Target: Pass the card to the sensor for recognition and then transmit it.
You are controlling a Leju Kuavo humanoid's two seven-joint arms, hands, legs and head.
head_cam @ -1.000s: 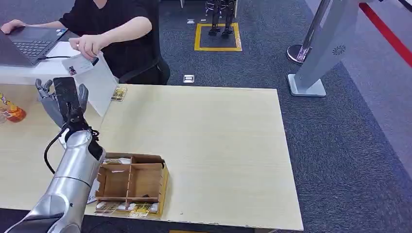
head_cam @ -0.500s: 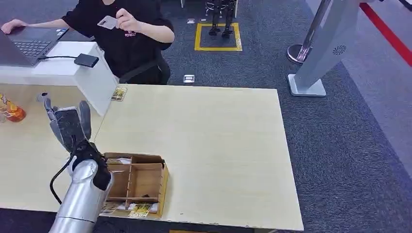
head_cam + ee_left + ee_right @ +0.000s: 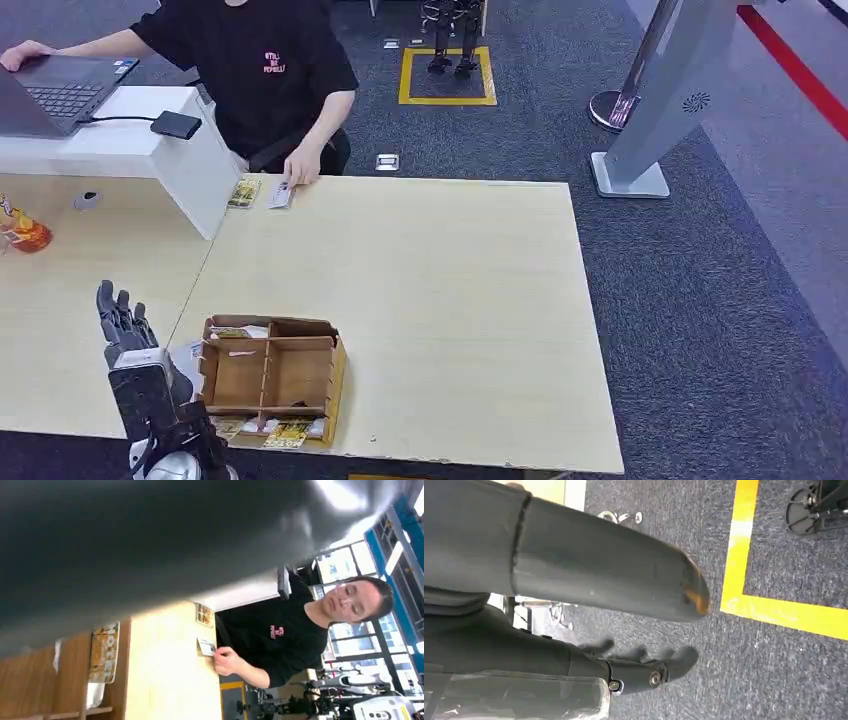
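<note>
A small white card (image 3: 281, 196) lies at the table's far edge, under the fingertips of a seated person's hand (image 3: 301, 170); the left wrist view shows the same card (image 3: 206, 646) beside that hand. The black sensor (image 3: 176, 124) sits on top of a white stand (image 3: 205, 170) at the back left. My left hand (image 3: 122, 322) is raised above the table's near left, fingers spread upward and holding nothing, just left of the cardboard card box (image 3: 270, 378). My right hand (image 3: 624, 630) hangs over grey carpet, thumb and fingers apart, holding nothing.
The divided box holds several cards, and another card (image 3: 244, 192) lies by the stand's foot. A laptop (image 3: 55, 90) is at the far left, with an orange object (image 3: 30, 234) below it. A grey kiosk base (image 3: 630, 180) stands on the carpet beyond the table's right side.
My left arm has drawn back from the stand to the table's near edge. The person lifted the card away from the sensor and set it down on the table.
</note>
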